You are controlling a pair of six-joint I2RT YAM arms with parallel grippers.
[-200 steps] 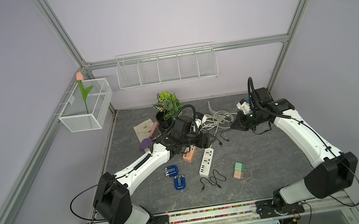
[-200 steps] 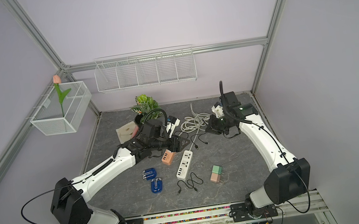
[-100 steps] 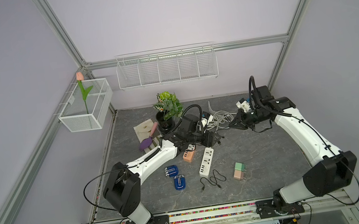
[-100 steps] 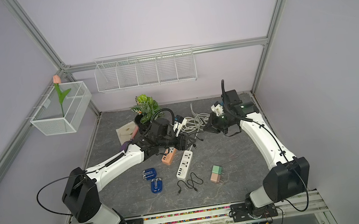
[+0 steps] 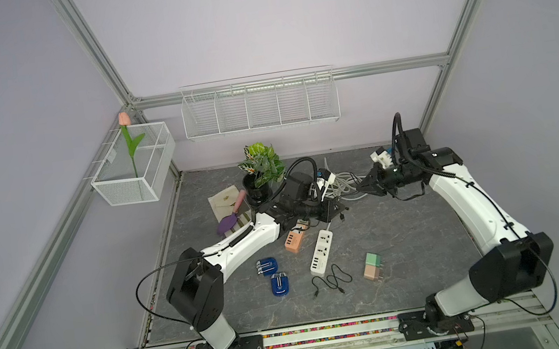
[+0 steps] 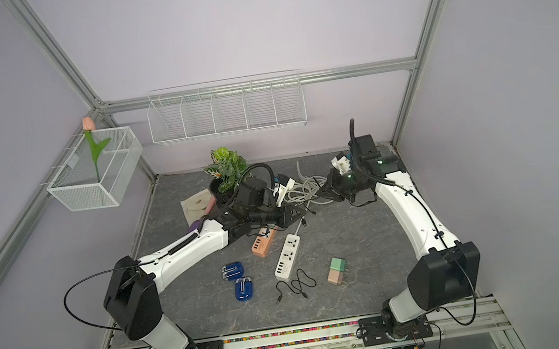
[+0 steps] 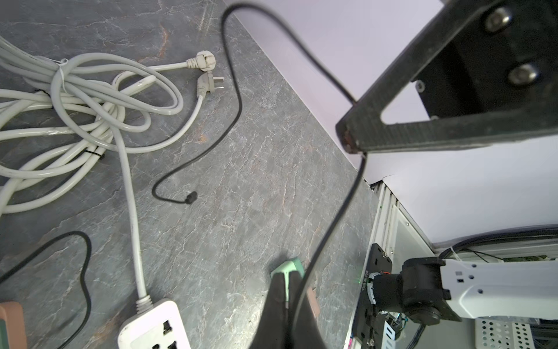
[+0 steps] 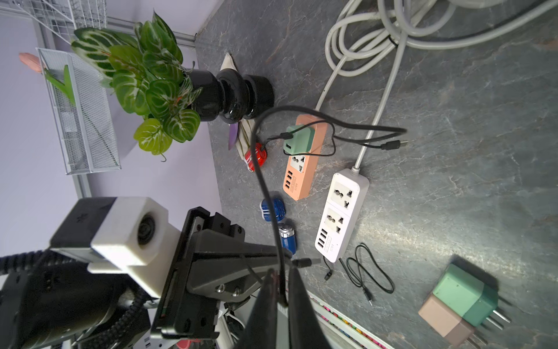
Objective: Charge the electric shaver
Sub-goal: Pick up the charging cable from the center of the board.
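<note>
Black cable [image 7: 232, 90] is pinched between the pressed-together jaws of the left gripper [image 7: 287, 299], held above the middle of the grey table [image 5: 389, 241]. The same cable is passed between the slightly parted jaws of the right gripper [image 8: 282, 290], close by on the right. 1 red shaver [image 8: 255, 157] is seen left of the orange power strip [image 8: 303, 163], near the black pot [image 8: 229, 93]. 2 blue shavers [image 5: 267, 267] are laid nearer.

Potted plant [image 5: 261, 165] by the back wall, tulip [image 5: 124, 119] standing in a mesh basket [image 5: 126, 198].
</note>
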